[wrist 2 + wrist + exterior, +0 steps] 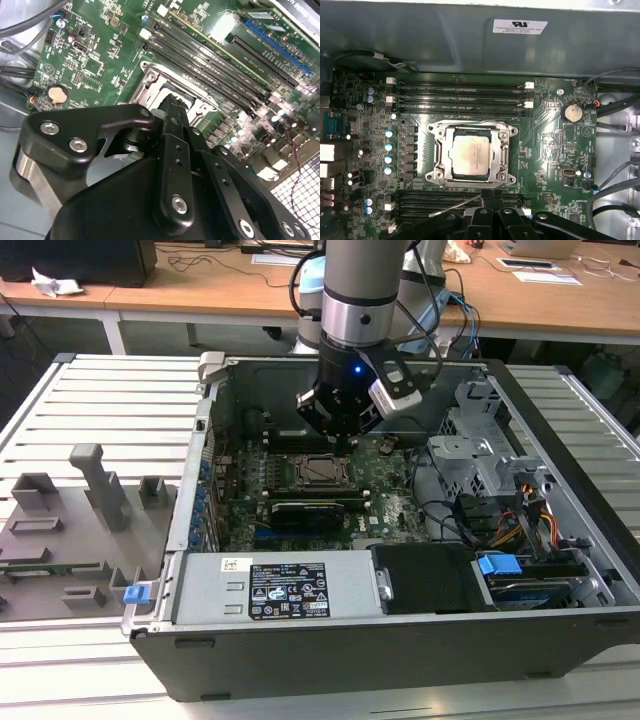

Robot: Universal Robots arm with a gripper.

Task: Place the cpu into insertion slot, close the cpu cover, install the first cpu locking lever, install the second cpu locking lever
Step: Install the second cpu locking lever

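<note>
Exterior view: gripper (343, 437) poised directly above the insertion slot (322, 470) inside the open computer case (560, 430).
From the exterior view's left to its right lie a grey parts tray (60, 530), the green motherboard (390, 495) and a metal drive cage (480, 450). The cpu (471, 154) is seated flat in the slot, its pale top exposed through the window of the cpu cover (440, 172), which appears to lie down around it. In the first wrist view the chip sits just ahead of the fingertips (487, 197), with memory slots (460, 95) farther beyond. The fingers seem drawn close together with nothing between them. Whether either locking lever is latched cannot be told.
</note>
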